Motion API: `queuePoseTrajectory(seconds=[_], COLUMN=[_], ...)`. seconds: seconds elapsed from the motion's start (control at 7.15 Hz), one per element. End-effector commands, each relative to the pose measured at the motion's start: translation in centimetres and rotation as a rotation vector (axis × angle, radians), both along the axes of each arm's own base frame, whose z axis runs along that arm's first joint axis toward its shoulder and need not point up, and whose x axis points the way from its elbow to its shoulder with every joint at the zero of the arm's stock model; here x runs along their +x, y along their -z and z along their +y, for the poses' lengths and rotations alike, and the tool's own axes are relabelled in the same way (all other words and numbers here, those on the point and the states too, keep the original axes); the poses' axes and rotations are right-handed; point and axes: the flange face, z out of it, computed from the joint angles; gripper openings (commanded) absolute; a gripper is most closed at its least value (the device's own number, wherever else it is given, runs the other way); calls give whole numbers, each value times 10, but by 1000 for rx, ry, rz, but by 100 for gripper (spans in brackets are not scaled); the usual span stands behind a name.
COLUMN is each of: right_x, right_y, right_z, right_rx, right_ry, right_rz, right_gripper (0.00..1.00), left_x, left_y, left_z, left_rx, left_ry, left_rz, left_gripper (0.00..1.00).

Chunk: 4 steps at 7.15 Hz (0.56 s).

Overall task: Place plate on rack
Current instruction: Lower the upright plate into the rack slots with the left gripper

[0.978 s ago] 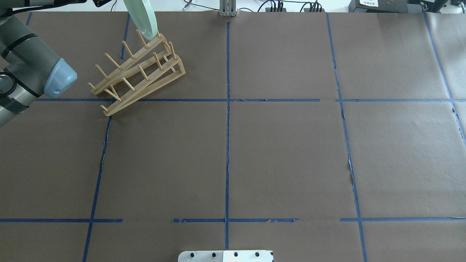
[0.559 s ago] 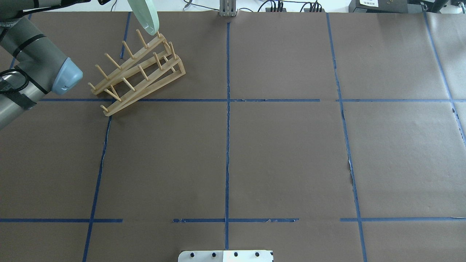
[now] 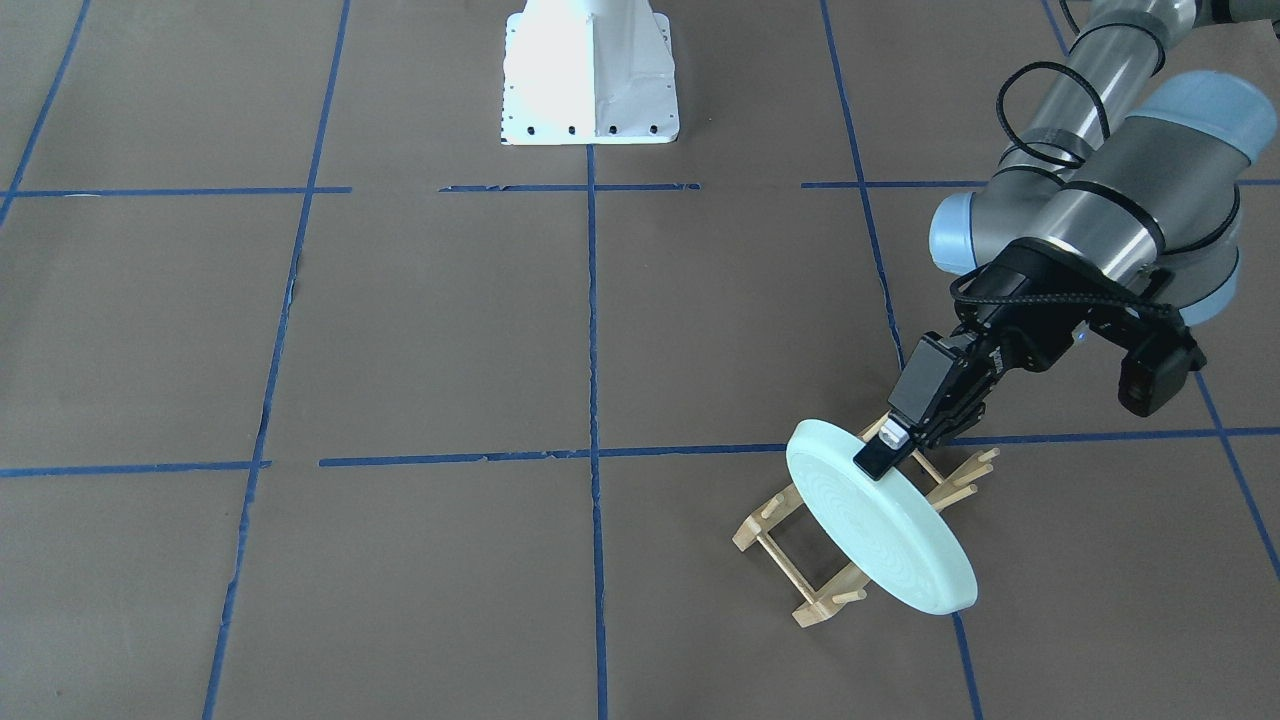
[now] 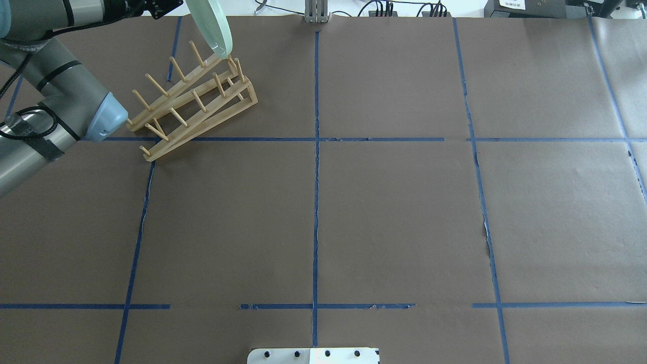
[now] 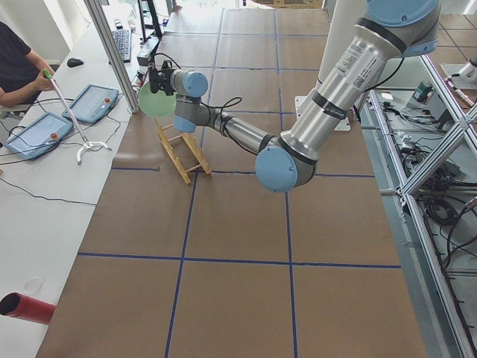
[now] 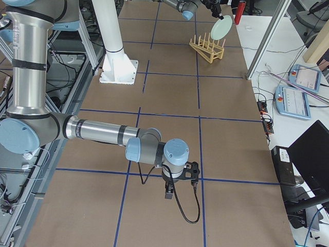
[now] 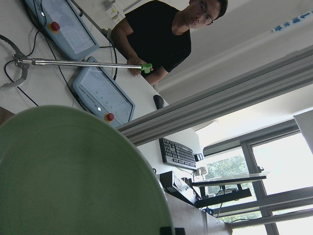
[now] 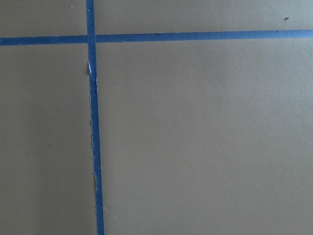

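The pale mint-green plate (image 3: 880, 530) is held on edge, tilted, over the far end of the light-wood rack (image 3: 790, 570). My left gripper (image 3: 885, 450) is shut on the plate's upper rim. In the overhead view the plate's (image 4: 212, 28) lower edge is close to the rack's (image 4: 192, 101) end pegs; I cannot tell whether they touch. The plate fills the lower left of the left wrist view (image 7: 73, 176). My right gripper (image 6: 169, 193) hangs low over the table far from the rack, seen only in the exterior right view, so I cannot tell if it is open or shut.
The white robot base (image 3: 590, 70) stands at the table's near middle. A metal post (image 4: 317, 12) rises at the far edge. An operator (image 7: 166, 34) sits beyond that edge with tablets. Blue tape lines (image 4: 316, 202) cross the brown paper.
The plate has moved right and slightly down, closer to the rack's far end pegs. The left arm's elbow has swung right with it. The rack has not moved.
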Motion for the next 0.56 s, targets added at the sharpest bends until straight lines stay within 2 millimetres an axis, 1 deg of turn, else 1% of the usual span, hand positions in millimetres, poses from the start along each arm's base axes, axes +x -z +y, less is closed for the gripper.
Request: queuePoseTrajectory(seconds=[0.0, 0.28, 0.42], right_x=[0, 0, 0], right_y=[0, 0, 0], right_z=[0, 0, 0], right_rx=[0, 0, 0], right_ry=[0, 0, 0], right_rz=[0, 0, 0], right_gripper=[100, 100, 100], left_x=[16, 13, 19], left_y=[-8, -32, -37], left_z=[9, 18, 21], left_rx=[0, -2, -7], left_ry=[-13, -19, -28], left_rz=[4, 1, -4], left_gripper=[0, 0, 0])
